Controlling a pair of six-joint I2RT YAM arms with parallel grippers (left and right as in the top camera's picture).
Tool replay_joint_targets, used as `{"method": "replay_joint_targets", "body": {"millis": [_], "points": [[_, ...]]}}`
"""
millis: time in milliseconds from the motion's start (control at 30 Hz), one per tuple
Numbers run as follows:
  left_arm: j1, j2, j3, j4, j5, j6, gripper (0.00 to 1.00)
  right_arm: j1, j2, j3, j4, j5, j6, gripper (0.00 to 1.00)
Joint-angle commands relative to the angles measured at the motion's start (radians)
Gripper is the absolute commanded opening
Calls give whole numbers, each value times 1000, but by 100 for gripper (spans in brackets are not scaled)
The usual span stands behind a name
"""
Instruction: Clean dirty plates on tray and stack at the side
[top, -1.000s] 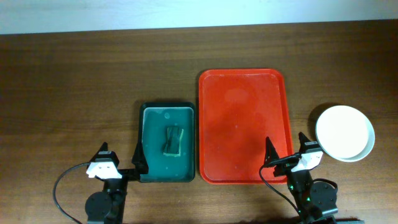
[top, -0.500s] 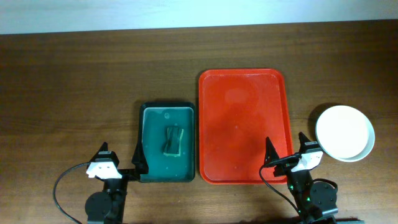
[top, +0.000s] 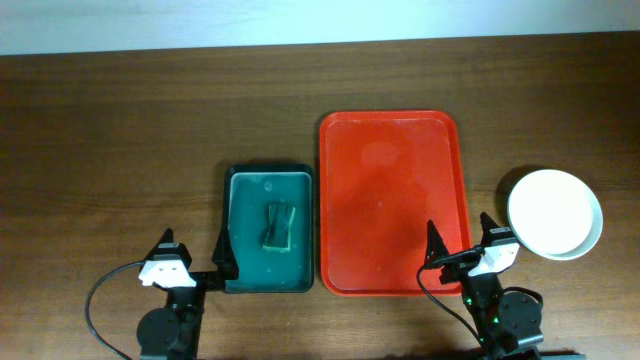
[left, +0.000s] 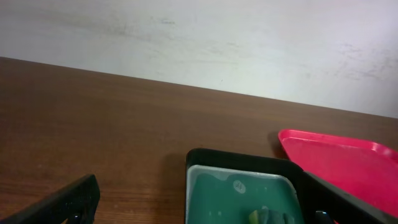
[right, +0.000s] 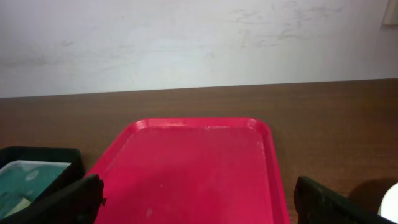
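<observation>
The red tray (top: 393, 200) lies right of centre with nothing on it. On the table to its right sits a round white plate (top: 555, 213); a pale mint edge shows under its lower right side, and I cannot tell how many plates are stacked there. My right gripper (top: 460, 240) is open over the tray's near right corner, with only tray (right: 193, 168) between its fingers (right: 68, 202). A sliver of plate (right: 392, 202) shows at the right edge of that view. My left gripper (top: 195, 247) is open at the green basin's near left corner and holds nothing.
A dark green basin (top: 270, 228) with a sponge (top: 279, 226) in it stands just left of the tray. In the left wrist view the basin's rim (left: 242, 163) lies ahead, the tray (left: 348, 162) to its right. Bare wooden table (top: 120, 150) stretches left and back.
</observation>
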Motion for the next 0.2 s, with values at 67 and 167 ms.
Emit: {"method": "replay_joint_targets", "body": {"millis": [67, 167], "points": [[-2, -7, -2, -6, 8, 16, 100, -6, -5, -8, -3, 12, -1, 98], [-2, -7, -2, -6, 8, 16, 99, -6, -5, -8, -3, 12, -1, 98]]}}
